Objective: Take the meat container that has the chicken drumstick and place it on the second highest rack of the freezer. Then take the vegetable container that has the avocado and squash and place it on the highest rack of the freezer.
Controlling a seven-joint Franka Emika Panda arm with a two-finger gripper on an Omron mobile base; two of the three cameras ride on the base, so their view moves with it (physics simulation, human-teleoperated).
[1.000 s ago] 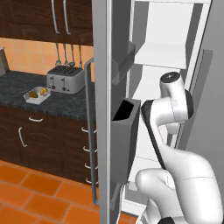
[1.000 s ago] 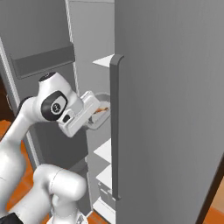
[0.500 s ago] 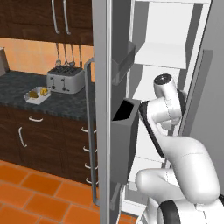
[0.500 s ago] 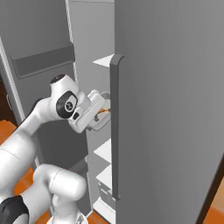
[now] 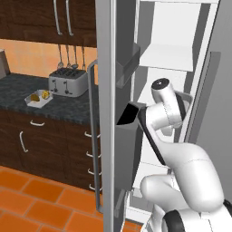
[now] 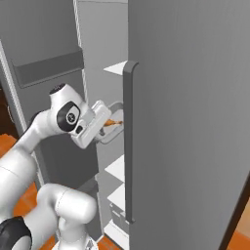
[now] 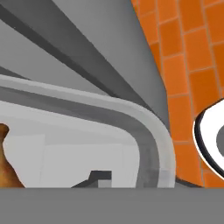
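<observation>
we see the meat container [image 6: 113,126] with the chicken drumstick [image 7: 8,168] at the claw [image 6: 103,128], held up at the open freezer [image 6: 114,68] between its shelves; claw looks clenched on the container rim. second container [image 5: 38,97] sits on the table [image 5: 18,90] near the toaster [image 5: 68,82]. no readable writing anywhere.
</observation>
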